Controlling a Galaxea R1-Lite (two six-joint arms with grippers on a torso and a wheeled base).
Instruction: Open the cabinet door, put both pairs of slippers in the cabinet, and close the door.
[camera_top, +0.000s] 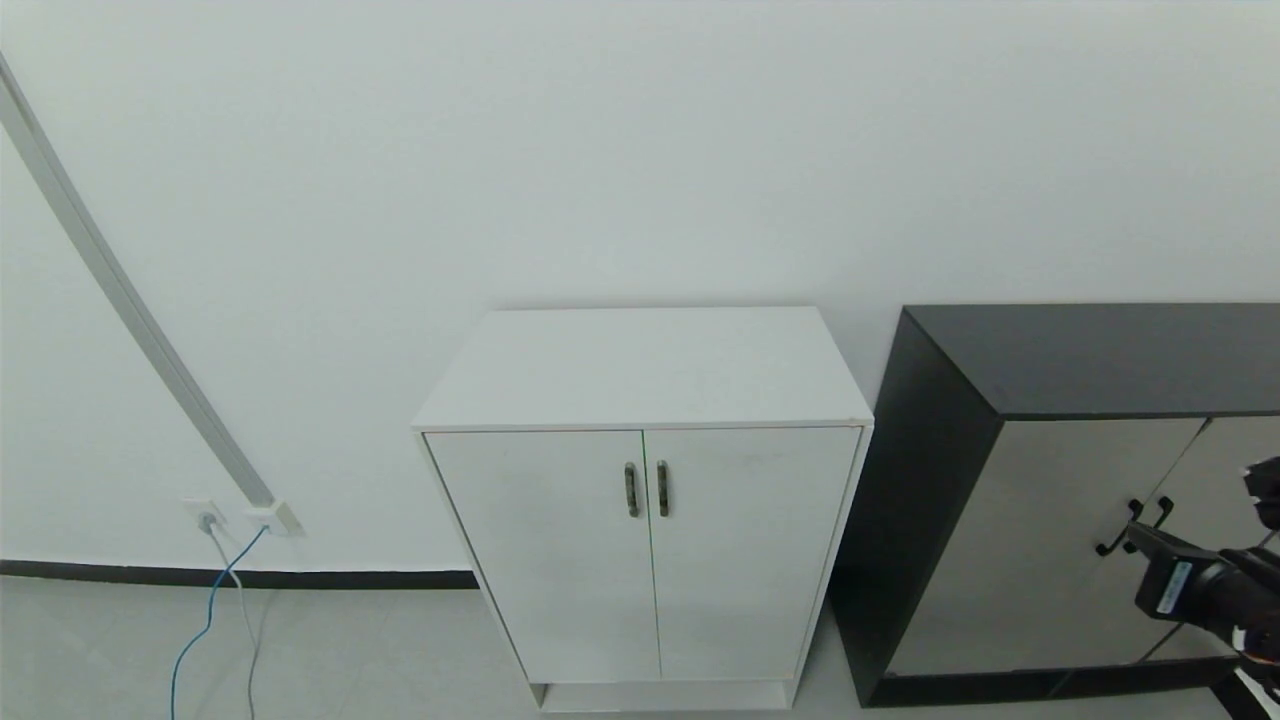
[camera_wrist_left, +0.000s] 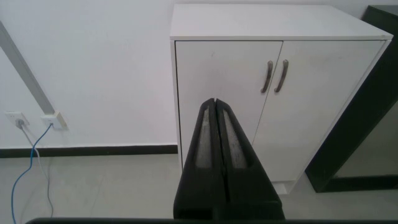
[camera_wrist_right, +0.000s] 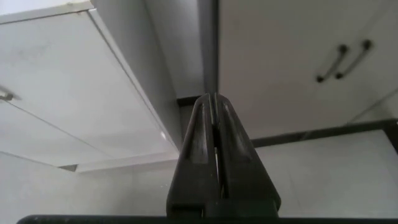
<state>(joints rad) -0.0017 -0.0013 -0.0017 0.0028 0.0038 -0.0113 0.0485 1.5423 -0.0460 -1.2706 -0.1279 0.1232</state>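
Facing a white wall (camera_top: 640, 150) above a pale tiled floor (camera_top: 350, 650), we find two pieces of furniture standing side by side against it. On the right is the black cabinet (camera_top: 930, 480), the larger of the two, its glossy grey fronts fitted with a pair of dark handles (camera_wrist_right: 331, 64). Just to its left, across a narrow gap, stands the white cabinet (camera_top: 640, 370) named in the task. Both of its doors (camera_top: 545, 550) are closed flush and meet at a thin centre seam.

A grey cable duct (camera_top: 120, 290) slants down the wall at the far left.

Our left gripper (camera_wrist_left: 216, 102) hangs low in front of the white cabinet, well apart from it, with its fingers pressed together on nothing. Our right gripper (camera_wrist_right: 213, 96) points at the gap between the two cabinets. Its fingers are likewise pressed together and hold nothing.

Two upright metal handles (camera_top: 631, 489) sit just either side of the seam, in the upper part of the doors. At the foot of the duct is a wall socket (camera_top: 205, 515), from which a blue cable (camera_top: 205, 620) trails to the floor.
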